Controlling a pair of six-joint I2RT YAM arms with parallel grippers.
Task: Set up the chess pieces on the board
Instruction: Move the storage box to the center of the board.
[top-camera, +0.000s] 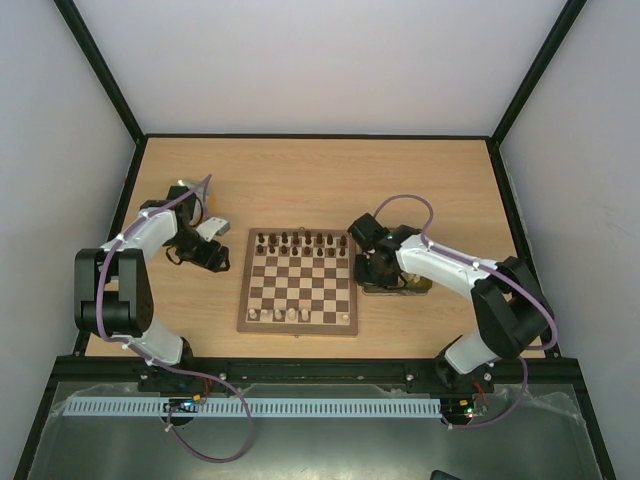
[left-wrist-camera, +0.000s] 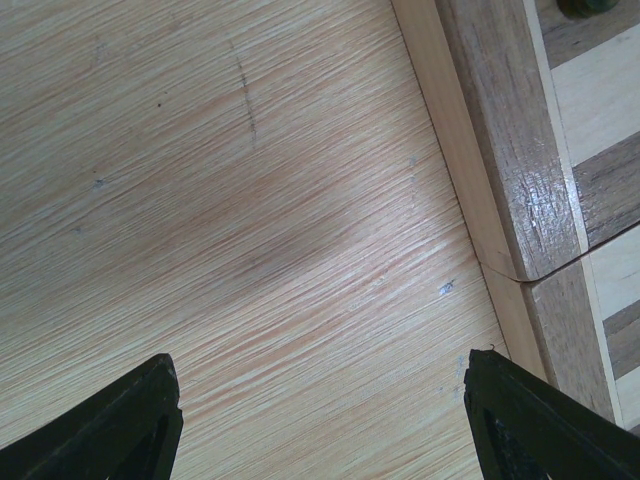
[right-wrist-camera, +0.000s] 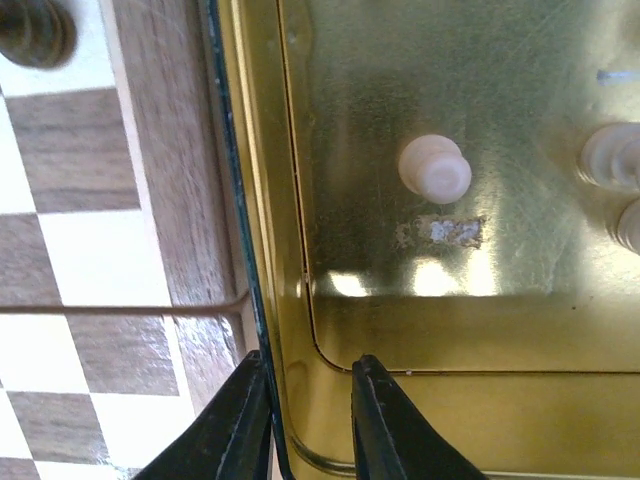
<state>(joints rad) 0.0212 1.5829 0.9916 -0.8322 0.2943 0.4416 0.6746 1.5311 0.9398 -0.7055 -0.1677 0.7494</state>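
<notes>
Wooden worktop (top-camera: 300, 180); board (top-camera: 300, 284) flat at centre. Left arm (top-camera: 150, 230) bent sharply, forearm reaching forward, wrist low just left of board. Right arm (top-camera: 450, 265) angled inward, wrist down over gold tray (right-wrist-camera: 420, 80) set against board's right border. Left tool (left-wrist-camera: 320, 430) released, fingers wide apart above bare worktop beside board's edge. Right tool (right-wrist-camera: 310, 420) nearly closed, fingers astride tray's wall; whether it grips, cannot tell. Dark pieces (top-camera: 300, 242) fill far two rows. Few pale pieces (top-camera: 285, 314) on near row, others in tray.

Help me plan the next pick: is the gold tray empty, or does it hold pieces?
Not empty: one pale piece lies in the gold tray, more at its right edge.
</notes>
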